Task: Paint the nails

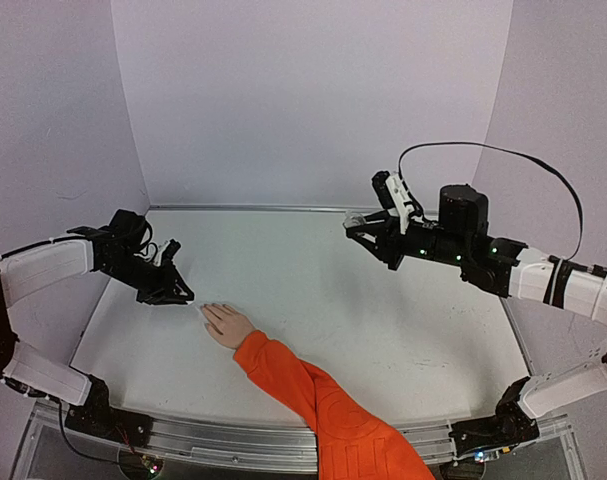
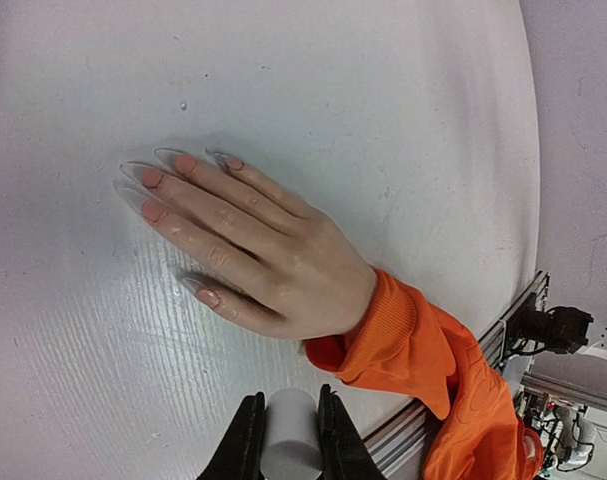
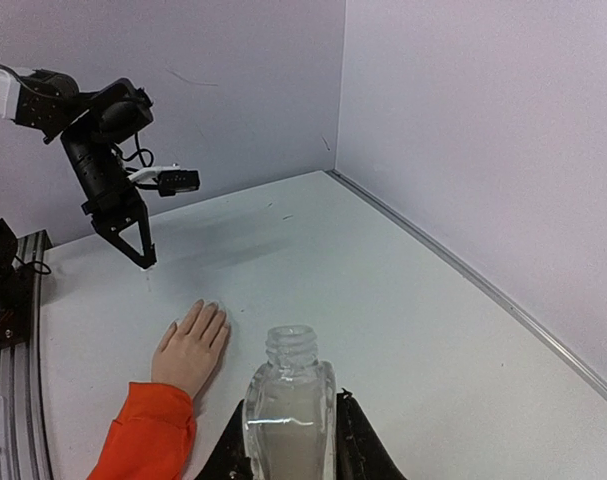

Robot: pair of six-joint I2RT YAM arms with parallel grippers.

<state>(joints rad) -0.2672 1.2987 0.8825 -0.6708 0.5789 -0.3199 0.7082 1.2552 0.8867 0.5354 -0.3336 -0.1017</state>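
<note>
A pale hand [image 1: 226, 325] in a bright orange sleeve [image 1: 313, 395] lies flat on the white table, fingers pointing far-left. In the left wrist view its nails [image 2: 148, 180] are long clear tips with pink beds. My left gripper [image 1: 173, 295] hovers just beyond the fingertips, shut on a small grey-white cylindrical cap [image 2: 290, 435]. Whatever hangs under the cap is hidden. My right gripper [image 1: 358, 225] is raised over the far right of the table. It is shut on an open clear glass bottle [image 3: 288, 410] with pale liquid inside.
Purple-white walls close the table at the back and both sides. A metal rail [image 1: 233, 440] runs along the near edge under the sleeve. The left arm [image 3: 103, 150] shows in the right wrist view, above the hand [image 3: 191, 345].
</note>
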